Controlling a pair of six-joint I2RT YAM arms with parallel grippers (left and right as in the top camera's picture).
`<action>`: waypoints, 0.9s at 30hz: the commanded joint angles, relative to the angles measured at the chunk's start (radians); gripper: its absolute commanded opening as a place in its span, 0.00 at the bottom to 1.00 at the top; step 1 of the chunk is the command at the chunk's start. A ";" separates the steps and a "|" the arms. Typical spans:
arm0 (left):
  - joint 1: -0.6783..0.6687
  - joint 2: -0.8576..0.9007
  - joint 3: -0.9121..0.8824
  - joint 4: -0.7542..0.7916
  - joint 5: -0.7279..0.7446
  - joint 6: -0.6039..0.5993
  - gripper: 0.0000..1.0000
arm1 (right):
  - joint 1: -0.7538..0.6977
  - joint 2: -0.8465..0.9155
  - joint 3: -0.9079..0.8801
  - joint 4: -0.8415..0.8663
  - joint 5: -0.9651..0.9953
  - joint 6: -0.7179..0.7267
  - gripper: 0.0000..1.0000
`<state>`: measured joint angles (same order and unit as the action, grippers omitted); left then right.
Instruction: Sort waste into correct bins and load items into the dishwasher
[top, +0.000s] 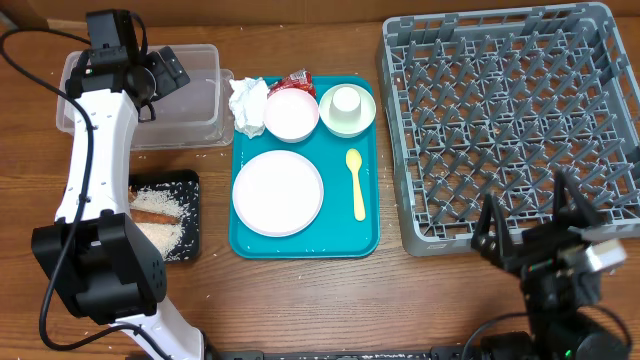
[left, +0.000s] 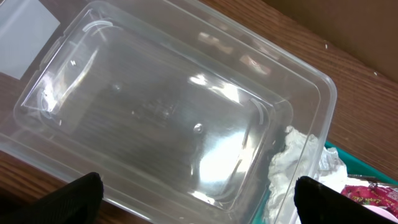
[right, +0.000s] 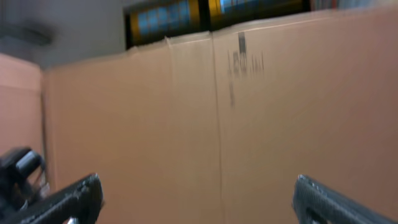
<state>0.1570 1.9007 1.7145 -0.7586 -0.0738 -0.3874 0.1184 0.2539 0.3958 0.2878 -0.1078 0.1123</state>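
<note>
My left gripper (top: 160, 82) (left: 199, 202) is open and empty above the empty clear tub (top: 200, 105) (left: 168, 112). The crumpled white napkin (top: 248, 100) (left: 292, 162) and red wrapper (top: 297, 82) (left: 373, 196) lie at the far end of the teal tray (top: 345, 235). Also on it are a white bowl (top: 291, 113), a second bowl (top: 365, 120) holding the small cup (top: 346, 100), the round plate (top: 278, 193) and the yellow spoon (top: 356, 183). The black tray (top: 190, 245) holds rice and brown sticks (top: 155, 215). My right gripper (top: 528, 220) (right: 199, 199) is open, empty, by the grey dish rack (top: 510, 120).
Loose rice grains lie on the wooden table around the clear tub and black tray. A cardboard wall (right: 217, 112) fills the right wrist view. My left arm's white link (top: 95, 150) stretches over the table's left side.
</note>
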 joint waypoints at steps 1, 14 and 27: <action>0.000 -0.003 0.013 0.001 0.008 -0.010 1.00 | 0.003 0.219 0.220 -0.125 0.012 0.004 1.00; 0.000 -0.003 0.013 0.001 0.008 -0.010 1.00 | 0.006 1.412 1.501 -1.356 -0.142 -0.109 1.00; 0.000 -0.003 0.013 0.001 0.008 -0.010 1.00 | 0.033 1.748 1.567 -1.197 -0.471 -0.035 1.00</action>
<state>0.1570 1.9011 1.7145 -0.7624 -0.0662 -0.3901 0.1257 1.9682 1.9301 -0.9176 -0.6025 0.0315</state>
